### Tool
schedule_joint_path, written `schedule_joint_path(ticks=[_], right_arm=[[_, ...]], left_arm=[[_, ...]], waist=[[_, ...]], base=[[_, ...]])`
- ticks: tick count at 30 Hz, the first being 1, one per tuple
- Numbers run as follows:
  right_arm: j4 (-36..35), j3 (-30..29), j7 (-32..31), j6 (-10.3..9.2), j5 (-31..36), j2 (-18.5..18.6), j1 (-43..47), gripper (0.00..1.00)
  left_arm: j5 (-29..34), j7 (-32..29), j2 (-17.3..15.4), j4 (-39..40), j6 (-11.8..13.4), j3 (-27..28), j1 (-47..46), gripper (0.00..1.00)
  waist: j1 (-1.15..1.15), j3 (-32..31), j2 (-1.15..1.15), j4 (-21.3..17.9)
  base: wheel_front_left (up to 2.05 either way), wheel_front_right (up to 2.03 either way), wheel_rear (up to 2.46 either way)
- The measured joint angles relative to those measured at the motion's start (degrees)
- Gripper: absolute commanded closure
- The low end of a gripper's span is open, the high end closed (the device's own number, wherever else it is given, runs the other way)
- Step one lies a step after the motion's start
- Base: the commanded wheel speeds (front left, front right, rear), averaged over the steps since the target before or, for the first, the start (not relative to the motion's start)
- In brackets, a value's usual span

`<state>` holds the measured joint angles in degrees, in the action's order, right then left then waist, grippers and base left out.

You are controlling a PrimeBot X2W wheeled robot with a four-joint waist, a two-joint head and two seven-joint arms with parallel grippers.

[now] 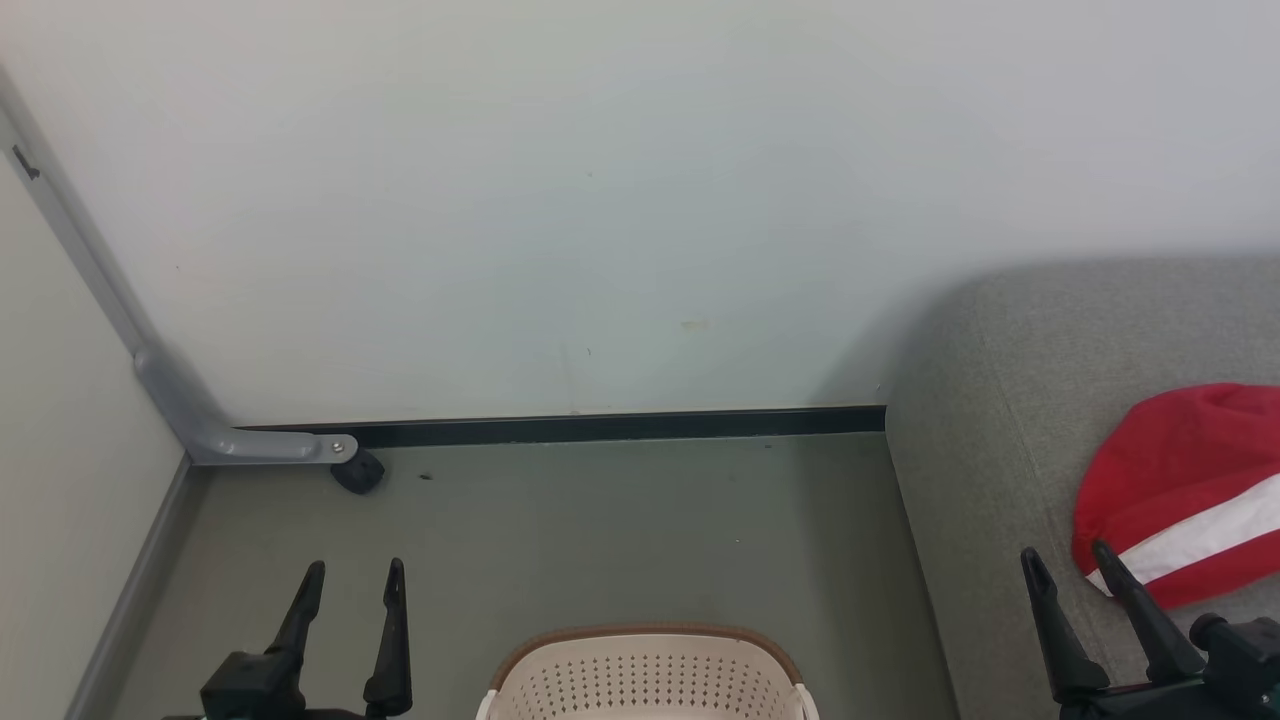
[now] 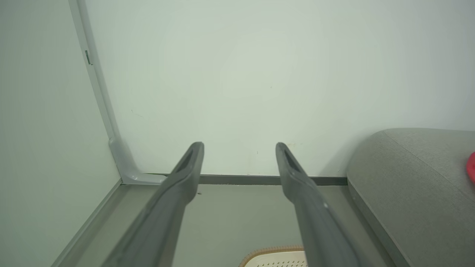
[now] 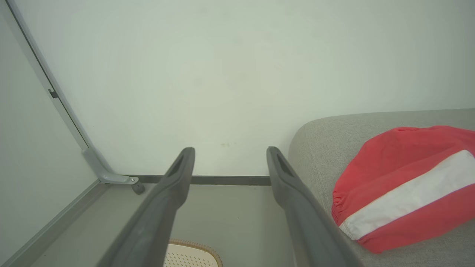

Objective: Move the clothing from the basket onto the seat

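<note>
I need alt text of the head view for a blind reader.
A red garment with a white band lies on the grey seat at right. The left gripper and right gripper stand open and empty; the cream basket sits on the floor between them.

The cream-white perforated plastic basket point(image 1: 640, 680) stood on the floor point(image 1: 600, 530), to the left of the large grey woven-fabric seat point(image 1: 990, 450). A soft red garment with a white band point(image 1: 1170, 480) lay on that seat. The wall point(image 1: 600, 200) stood behind both.

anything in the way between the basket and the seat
Nothing visible stands between the basket and the seat; just floor separates them. One red garment already lies on the seat, beside the open right pincer.
</note>
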<state>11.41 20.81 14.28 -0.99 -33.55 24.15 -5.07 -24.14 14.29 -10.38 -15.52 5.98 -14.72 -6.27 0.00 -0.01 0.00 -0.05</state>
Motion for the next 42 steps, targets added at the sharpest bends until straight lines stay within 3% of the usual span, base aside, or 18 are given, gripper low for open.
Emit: schedule_joint_path(ticks=[24, 42], right_arm=[[0.4, -3.7, 0.0, 4.07, 3.1, -2.9, -1.7, 0.0], [0.9, -6.6, 0.0, 6.12, 4.9, -3.1, -7.4, 0.0]], left_arm=[[2.7, 0.0, 1.1, 0.7, -3.0, -0.9, -3.6, 0.0], [3.6, -1.4, 2.2, -7.8, -7.3, -6.0, -10.5, 0.0]], waist=[[0.0, 6.3, 0.0, -2.1], [0.01, 14.1, 0.0, -5.0]], base=[[0.0, 0.0, 0.0], [0.0, 0.0, 0.0]])
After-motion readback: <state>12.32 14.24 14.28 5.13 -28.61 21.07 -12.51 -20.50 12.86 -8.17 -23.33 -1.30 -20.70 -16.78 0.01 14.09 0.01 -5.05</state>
